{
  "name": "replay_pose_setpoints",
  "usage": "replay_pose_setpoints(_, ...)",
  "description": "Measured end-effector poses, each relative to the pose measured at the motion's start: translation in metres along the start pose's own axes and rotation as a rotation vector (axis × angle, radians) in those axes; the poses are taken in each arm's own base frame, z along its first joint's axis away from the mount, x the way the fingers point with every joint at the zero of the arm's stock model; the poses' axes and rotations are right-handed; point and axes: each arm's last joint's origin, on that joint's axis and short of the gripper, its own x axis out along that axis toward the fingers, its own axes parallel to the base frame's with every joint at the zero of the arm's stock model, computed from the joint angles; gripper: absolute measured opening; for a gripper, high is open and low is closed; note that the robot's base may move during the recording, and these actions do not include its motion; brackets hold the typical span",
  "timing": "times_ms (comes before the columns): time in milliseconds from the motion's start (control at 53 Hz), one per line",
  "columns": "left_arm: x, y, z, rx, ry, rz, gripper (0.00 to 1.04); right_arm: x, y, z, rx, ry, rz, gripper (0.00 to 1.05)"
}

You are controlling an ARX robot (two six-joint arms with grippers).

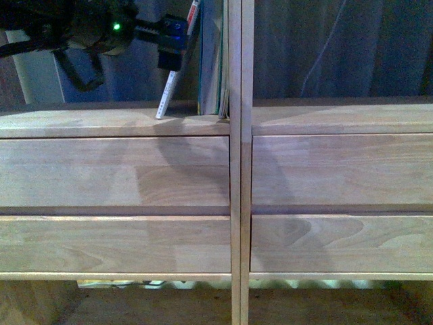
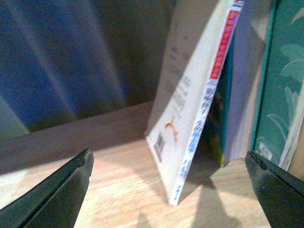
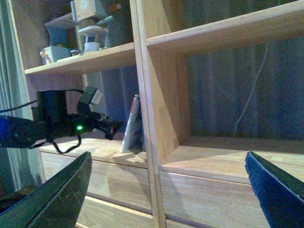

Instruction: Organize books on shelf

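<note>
Plain light-wood drawer fronts (image 1: 115,172) fill most of the front view, part of the light natural-wood two-column shelf (image 1: 241,169) whose central upright runs from twelve to six o'clock. On the board above the left drawers stands a thin white-covered paperback with a red-and-white spine (image 1: 177,68), tilted so that its foot sits out toward nine o'clock and its top leans against the taller slim teal-edged grey books (image 1: 211,57). Those stand upright, pressed against the central upright at their three o'clock side.

At about eleven o'clock in the front view, the black left gripper (image 1: 172,42) reaches in from the left, with a green light showing on the arm behind it. It sits level with the upper half of the paperback, just beside its cover; contact cannot be made out. From the left wrist view its two dark fingers (image 2: 57,190) are spread wide apart and hold nothing, with the leaning paperback (image 2: 199,109) ahead between them and a teal book (image 2: 285,85) by the other finger.

Dark fingers (image 3: 52,194) of the right gripper (image 3: 166,190) are likewise splayed and empty, well apart from the books, facing the shelf's right column.
</note>
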Motion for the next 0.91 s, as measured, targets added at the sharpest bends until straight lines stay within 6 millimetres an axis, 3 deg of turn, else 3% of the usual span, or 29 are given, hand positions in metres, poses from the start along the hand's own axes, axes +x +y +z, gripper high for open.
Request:
replay_pose_setpoints(151, -0.058, 0.019, -0.006, -0.046, -0.031, 0.036, 0.98, 0.000, 0.000, 0.000, 0.000, 0.000, 0.000, 0.98)
replay_pose_setpoints(283, -0.136, 0.044, -0.002, -0.151, -0.127, 0.033, 0.98, 0.000, 0.000, 0.000, 0.000, 0.000, 0.000, 0.98)
replay_pose_setpoints(321, -0.168, 0.049, -0.006, -0.194, -0.047, 0.130, 0.88, 0.000, 0.000, 0.000, 0.000, 0.000, 0.000, 0.98)
replay_pose_setpoints(358, -0.185, 0.050, -0.013, -0.211, -0.016, 0.163, 0.81, 0.001, 0.000, 0.001, -0.014, -0.004, -0.024, 0.96)
replay_pose_setpoints(472, -0.211, 0.050, -0.039, -0.232, -0.002, 0.180, 0.61, 0.007, 0.007, 0.007, -0.029, 0.076, -0.322, 0.79)
replay_pose_setpoints(528, -0.221, 0.047, -0.062, -0.236, 0.030, 0.171, 0.49, -0.003, 0.016, -0.014, -0.055, 0.240, -0.406, 0.67)
replay_pose_setpoints(679, -0.243, 0.044, -0.088, -0.239, 0.041, 0.172, 0.24, -0.020, 0.021, -0.054, -0.080, 0.424, -0.438, 0.42)
replay_pose_setpoints(811, -0.259, 0.042, -0.103, -0.242, 0.037, 0.170, 0.03, -0.026, 0.031, -0.060, -0.131, 0.395, -0.422, 0.21)
replay_pose_setpoints(906, -0.272, 0.041, -0.117, -0.245, 0.044, 0.173, 0.03, -0.028, 0.035, -0.070, -0.144, 0.397, -0.416, 0.02)
